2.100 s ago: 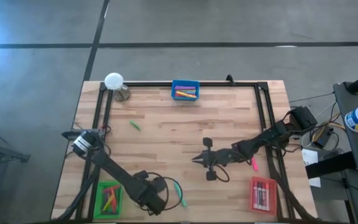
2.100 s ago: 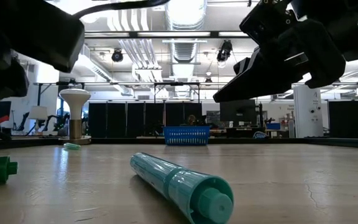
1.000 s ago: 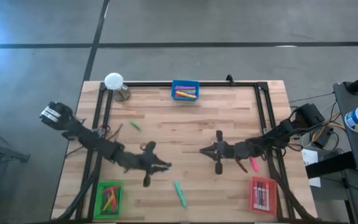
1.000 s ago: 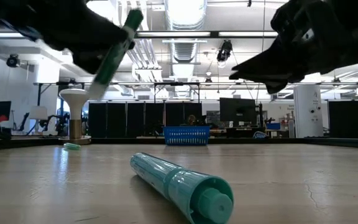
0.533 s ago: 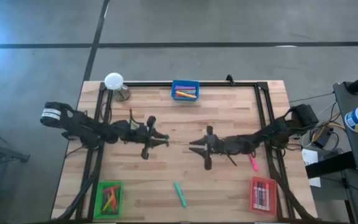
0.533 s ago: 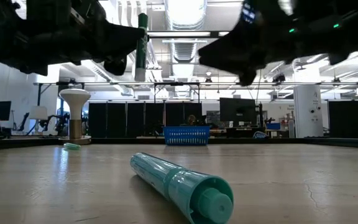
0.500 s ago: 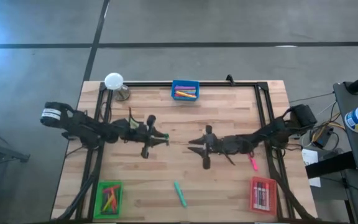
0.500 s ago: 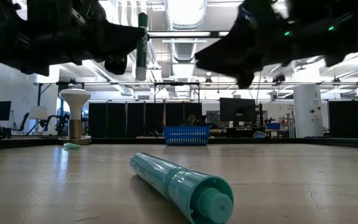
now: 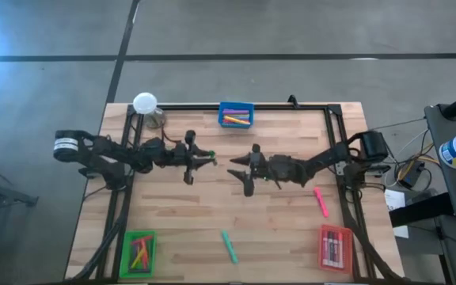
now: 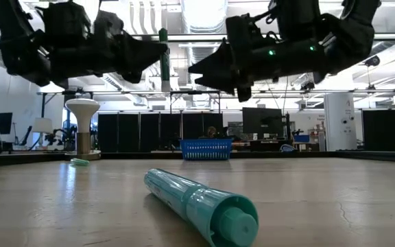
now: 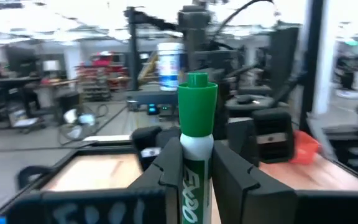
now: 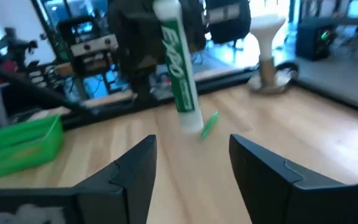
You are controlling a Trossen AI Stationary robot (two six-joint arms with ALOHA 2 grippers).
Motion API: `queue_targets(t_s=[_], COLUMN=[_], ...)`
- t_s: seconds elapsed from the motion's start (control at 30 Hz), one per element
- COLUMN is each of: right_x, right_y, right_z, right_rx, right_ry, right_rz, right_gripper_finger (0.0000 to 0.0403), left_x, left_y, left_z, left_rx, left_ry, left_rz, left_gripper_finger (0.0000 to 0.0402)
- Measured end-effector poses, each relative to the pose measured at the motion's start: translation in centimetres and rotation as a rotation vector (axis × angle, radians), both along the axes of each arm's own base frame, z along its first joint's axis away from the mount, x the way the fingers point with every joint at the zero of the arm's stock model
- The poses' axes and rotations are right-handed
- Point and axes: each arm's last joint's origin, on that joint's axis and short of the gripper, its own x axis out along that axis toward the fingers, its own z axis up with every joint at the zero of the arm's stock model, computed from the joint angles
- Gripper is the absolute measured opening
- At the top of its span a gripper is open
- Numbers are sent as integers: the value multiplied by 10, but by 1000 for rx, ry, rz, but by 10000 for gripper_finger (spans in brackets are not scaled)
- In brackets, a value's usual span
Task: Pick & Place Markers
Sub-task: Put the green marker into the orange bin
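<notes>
Left gripper (image 9: 199,158) clamps the green marker (image 11: 195,155) upright. Right gripper (image 12: 191,158), jaws wide, faces it. Risk: closing off-centre knocks the marker loose mid-handover.

Table (image 9: 291,229): pale wood planks, matt, visible grain; in the low view the surface shows a faint sheen. Frame on the table (image 9: 335,150): black metal rail. Teal marker (image 10: 201,203) lying on the table: smooth glossy plastic. Green marker (image 11: 196,149) above the table: glossy plastic, white printed barrel, green cap. Left gripper (image 11: 197,177) fingers: dark matt plastic. Blue tray (image 9: 236,115) at the table's far edge: slotted plastic.
</notes>
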Motion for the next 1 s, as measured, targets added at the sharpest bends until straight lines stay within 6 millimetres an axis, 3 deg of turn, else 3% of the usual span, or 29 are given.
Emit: queue_targets(t_s=[0.2, 0.43, 1.0], right_x=[-2, 5, 60], right_y=[-27, -53, -64], right_z=[18, 30, 31], right_rx=[-25, 53, 45], right_ry=[-60, -113, 15], right_rz=[-60, 61, 48], right_gripper_finger=[201, 201, 201], left_x=[-5, -9, -7], left_y=[27, 37, 38], left_z=[1, 0, 3], left_rx=[-76, -94, -109], left_ry=[-2, 2, -3], left_rz=[108, 113, 75], left_gripper_finger=[51, 51, 51])
